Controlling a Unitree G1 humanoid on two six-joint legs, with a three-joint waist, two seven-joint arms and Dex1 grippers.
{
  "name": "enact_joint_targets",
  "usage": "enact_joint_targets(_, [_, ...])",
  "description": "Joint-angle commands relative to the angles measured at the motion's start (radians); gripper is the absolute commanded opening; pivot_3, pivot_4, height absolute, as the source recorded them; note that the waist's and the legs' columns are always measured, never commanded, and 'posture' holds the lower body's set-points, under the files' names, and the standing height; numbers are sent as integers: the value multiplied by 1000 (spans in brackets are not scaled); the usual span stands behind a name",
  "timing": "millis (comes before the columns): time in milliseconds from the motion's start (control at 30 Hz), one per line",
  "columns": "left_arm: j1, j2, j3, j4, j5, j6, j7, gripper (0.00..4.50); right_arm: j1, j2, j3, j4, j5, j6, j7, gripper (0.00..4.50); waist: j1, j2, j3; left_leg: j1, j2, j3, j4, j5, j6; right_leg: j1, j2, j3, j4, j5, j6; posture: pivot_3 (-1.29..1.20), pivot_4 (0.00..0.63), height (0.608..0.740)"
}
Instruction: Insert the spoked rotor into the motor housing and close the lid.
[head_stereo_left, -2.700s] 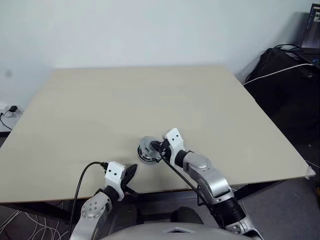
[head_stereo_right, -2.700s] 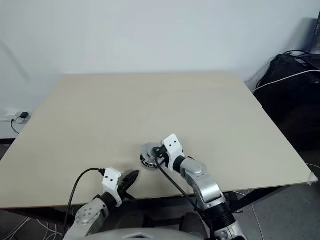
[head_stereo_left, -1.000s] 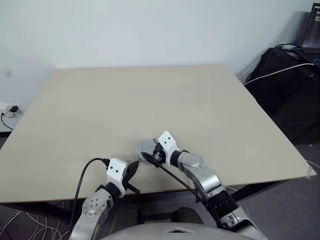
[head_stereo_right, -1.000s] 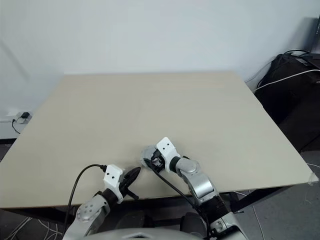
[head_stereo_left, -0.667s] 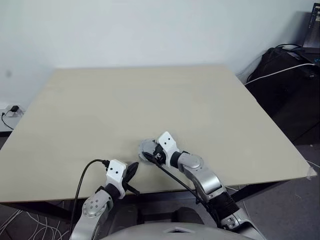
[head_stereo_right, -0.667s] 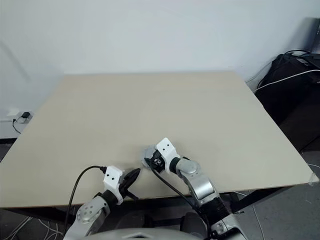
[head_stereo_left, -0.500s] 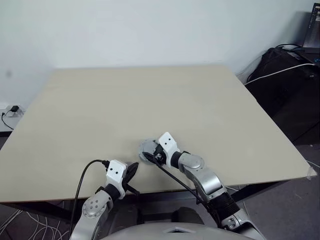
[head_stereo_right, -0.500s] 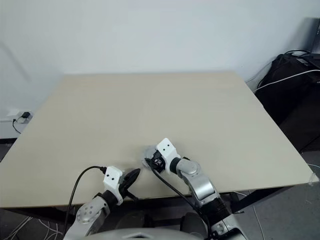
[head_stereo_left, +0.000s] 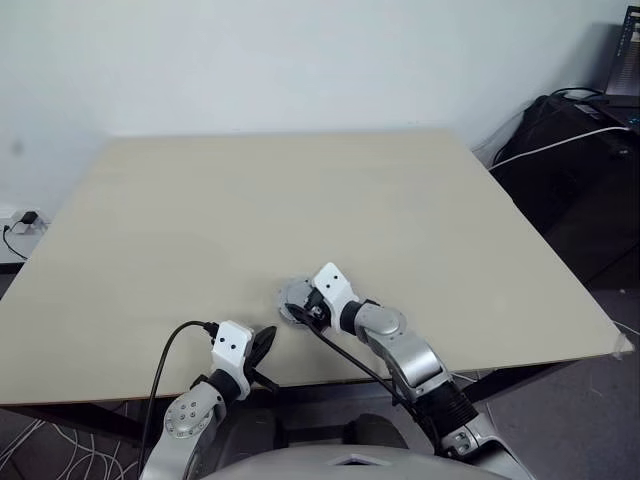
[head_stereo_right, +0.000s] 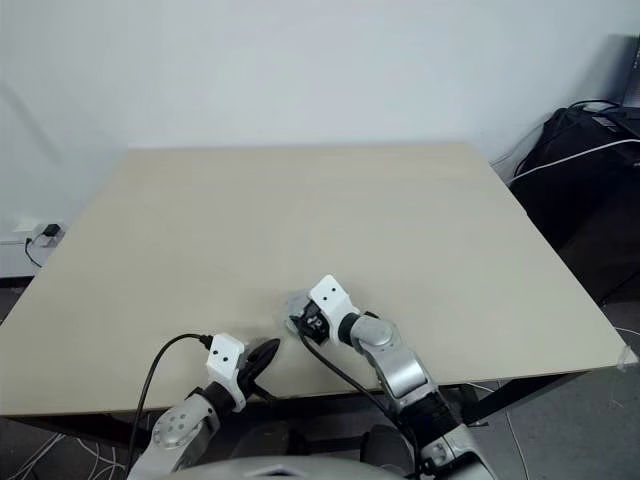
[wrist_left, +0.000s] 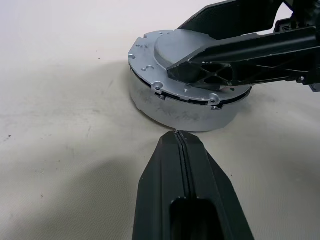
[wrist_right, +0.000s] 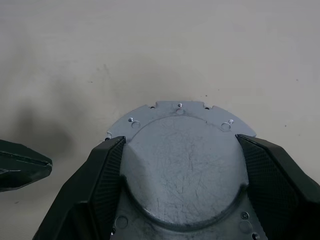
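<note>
The lid (wrist_right: 180, 165), plain grey and slightly domed, lies on top of a round silver-grey body (wrist_left: 175, 107), the motor housing, near the table's front edge. My right gripper (wrist_right: 180, 142) reaches over it, one black finger pressed against each side of the dome. The same lid (wrist_left: 167, 47) appears in the left wrist view with those fingers across it. My left gripper (wrist_left: 180, 137) is shut and empty, its tip on the table just short of the housing's side wall. The spoked rotor is hidden, and so is the inside of the housing.
The beige table (head_stereo_left: 300, 190) stretches far back and to both sides. Its front edge runs just behind my left gripper (head_stereo_left: 265, 340). Black bags and cables (head_stereo_left: 580, 140) sit off the table's right side. A black cable (head_stereo_left: 165, 360) loops from my left wrist.
Since the earliest frames my right wrist has swung a little left and lower over the assembly. Within the last second nothing has visibly moved.
</note>
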Motion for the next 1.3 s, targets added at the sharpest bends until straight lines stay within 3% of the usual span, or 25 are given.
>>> enact_joint_targets(33, [-6, -2, -1, -45, -3, -9, 3, 0, -21, -5, -5, -13, -13, 10, -4, 3201, 0, 0, 0, 0, 0, 0, 0, 0, 0, 0, 0, 0, 0, 0, 0, 0, 0, 740])
enact_joint_targets(333, [-10, 0, -1, -32, -4, -17, 0, 0, -21, -33, -4, -24, 13, 41, 55, 3201, 0, 0, -1, 0, 0, 0, 0, 0, 0, 0, 0, 0, 0, 0, 0, 0, 0, 740])
enact_joint_targets(1300, [-70, 8, 37, -41, -11, 10, 20, 0, -15, -41, 21, 9, -30, 19, 44, 3201, 0, 1, -2, 0, 0, 0, 0, 0, 0, 0, 0, 0, 0, 0, 0, 0, 0, 740])
